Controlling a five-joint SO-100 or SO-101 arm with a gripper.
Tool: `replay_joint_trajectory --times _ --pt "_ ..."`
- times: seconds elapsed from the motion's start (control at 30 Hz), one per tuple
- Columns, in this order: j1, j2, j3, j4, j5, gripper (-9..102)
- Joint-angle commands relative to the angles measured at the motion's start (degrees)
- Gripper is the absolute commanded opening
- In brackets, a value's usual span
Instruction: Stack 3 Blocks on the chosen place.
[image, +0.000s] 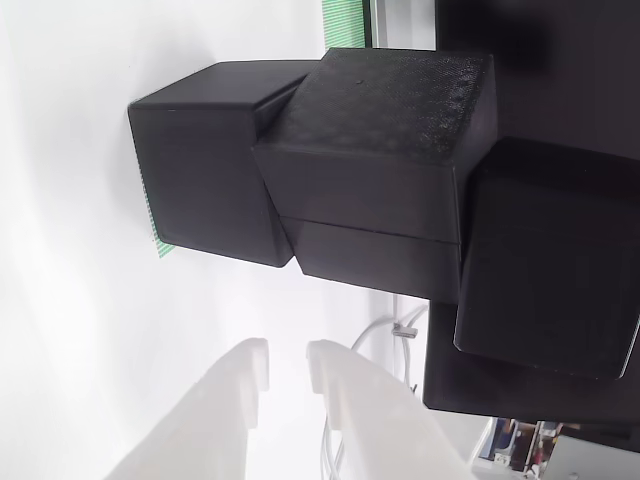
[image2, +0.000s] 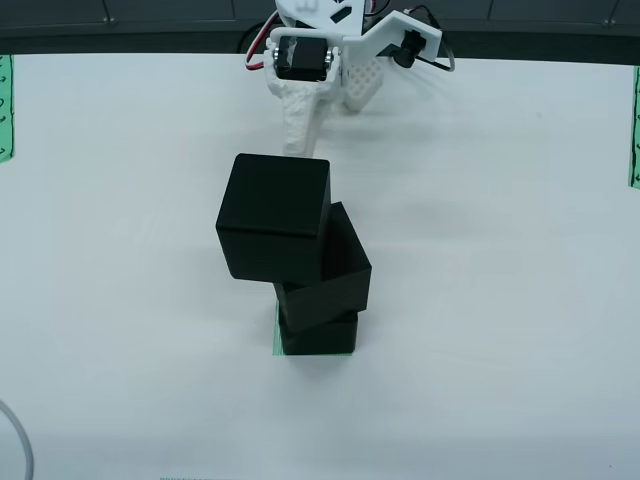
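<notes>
So in the view from above, nearest the bottom of the frame sits the bottom block (image2: 318, 335), right on the striped green patch (image2: 277, 340), which peeks out along its left edge a bit below centre. The middle block (image2: 335, 285) is on top of it, twisted off square, and the top block (image2: 273, 216) sits on that one, shoved over to the left so it overhangs. All three touch, a crooked stack on the white desk (image2: 500, 300). Further back, at top centre, the white gripper (image2: 298, 135) points down at the desk just behind the stack, clear of the blocks. In the view that rides on the gripper, the two white fingers (image: 240, 385) are at the bottom of the frame with a narrow gap between them, parted and holding nothing, and the stack lies sideways across the middle. Green marked strips (image2: 5, 95) hug the far left and right edges of the overhead view.
</notes>
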Motion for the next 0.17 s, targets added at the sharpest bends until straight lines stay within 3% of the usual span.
replay_joint_trajectory --times 0.0,0.13 --pt "-0.4 0.7 1.6 -1.0 -0.4 0" --pt "-0.4 0.7 1.6 -1.0 -0.4 0"
